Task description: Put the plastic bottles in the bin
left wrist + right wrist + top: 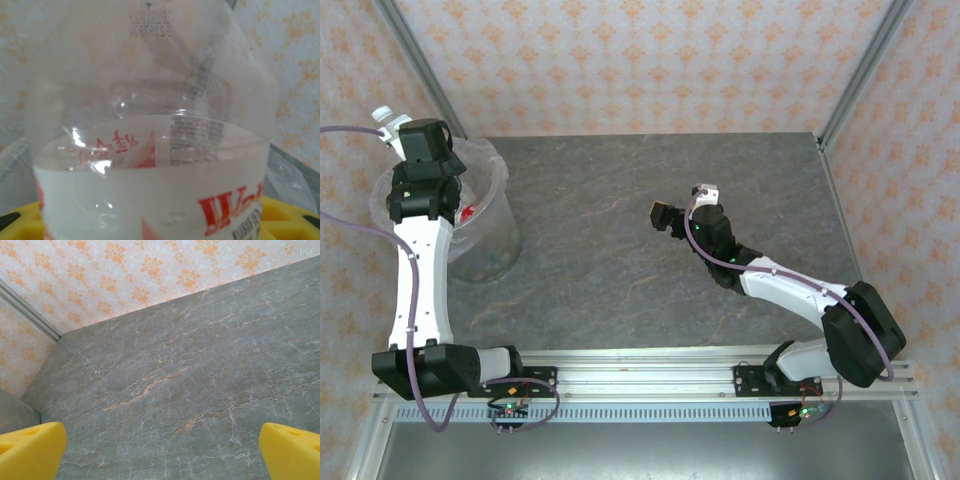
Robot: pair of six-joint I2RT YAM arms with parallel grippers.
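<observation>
**Release could land outside**

My left gripper (pixel 152 222) is closed partway around a bottle (pixel 150 165) above the far-left rim of the bin (pixel 496 236). Its white cap (pixel 385 117) pokes past that rim, so I judge releasing here could tip it outside. The right gripper (pixel 160 455) gapes empty over the table (pixel 190 370).

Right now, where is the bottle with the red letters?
The bottle is on the left side, clamped in the left gripper above the bin; in the top view its white cap points toward the back-left corner.
</observation>
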